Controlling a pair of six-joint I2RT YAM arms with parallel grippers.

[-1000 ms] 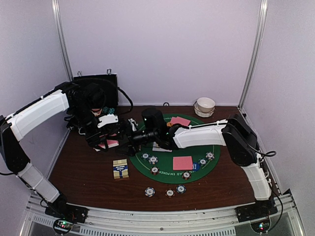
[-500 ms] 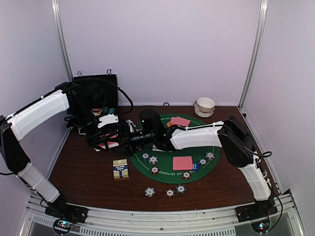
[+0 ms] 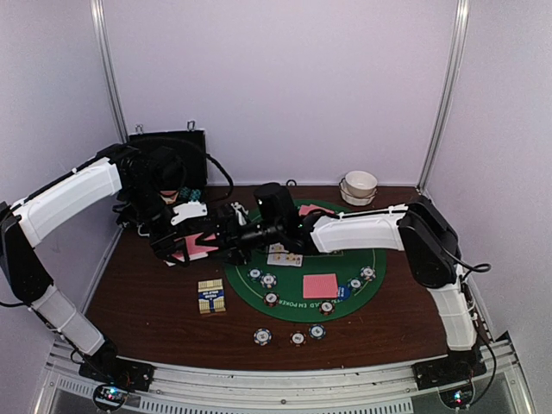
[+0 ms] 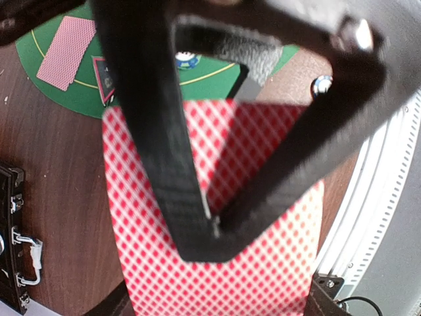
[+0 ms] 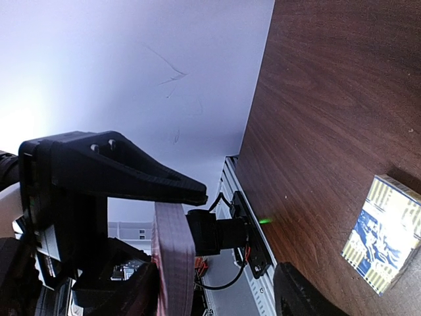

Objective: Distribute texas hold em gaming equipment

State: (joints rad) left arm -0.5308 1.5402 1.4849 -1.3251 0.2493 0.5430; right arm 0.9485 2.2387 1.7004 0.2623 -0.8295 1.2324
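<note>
Card-dealing step, judged from the layout. The left gripper (image 4: 210, 227) is clenched on the deck of pink-backed cards (image 4: 276, 263), 1 finger against each of its two opposite side edges. It holds the deck above the tabletop (image 3: 147, 302), just left of the green felt mat (image 3: 293, 280). The right gripper (image 5: 212, 293) reaches across from the mat side, and its fingers stand apart, grasping nothing that I can see. Key relation: in the right wrist view the deck shows edge-on, directly ahead of the right gripper. It falls within the gap between that gripper's fingers, close against 1 finger and well clear of the other. The deck's long axis appears to run out from the left gripper toward the right gripper. The right arm is the only free one and already sits at the deck's edge. Judgement: the next move calls for the right gripper to pinch only the outermost card, and the risk is catching several cards at once. Dealt cards and chips already lie on the mat; 3 chips (image 3: 297, 338) sit off it, near the front.
</note>
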